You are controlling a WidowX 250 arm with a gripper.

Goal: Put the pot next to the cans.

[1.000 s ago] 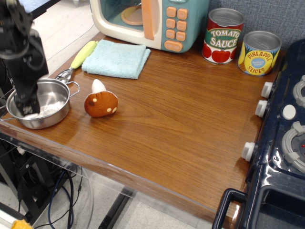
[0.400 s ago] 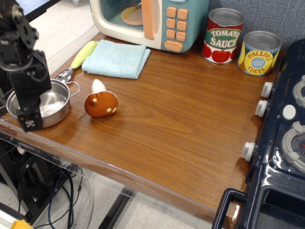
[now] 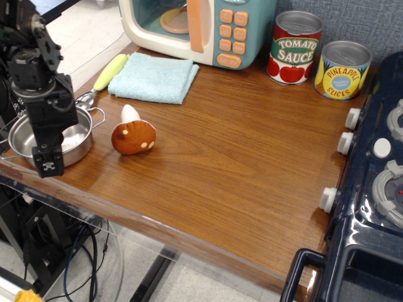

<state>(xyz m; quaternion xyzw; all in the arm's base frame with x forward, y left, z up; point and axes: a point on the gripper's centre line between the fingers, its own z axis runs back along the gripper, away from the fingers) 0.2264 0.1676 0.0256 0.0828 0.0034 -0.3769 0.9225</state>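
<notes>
Partly behind the gripper (image 3: 48, 160) sits the pot (image 3: 77, 139).

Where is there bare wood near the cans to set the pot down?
Bare wood lies in front of the Tomato Sauce can and Pineapple Slices can, bordered by the stove knobs on the right and the toy microwave behind. It is crowded on the left: pot, gripper, mushroom toy, blue cloth.
</notes>
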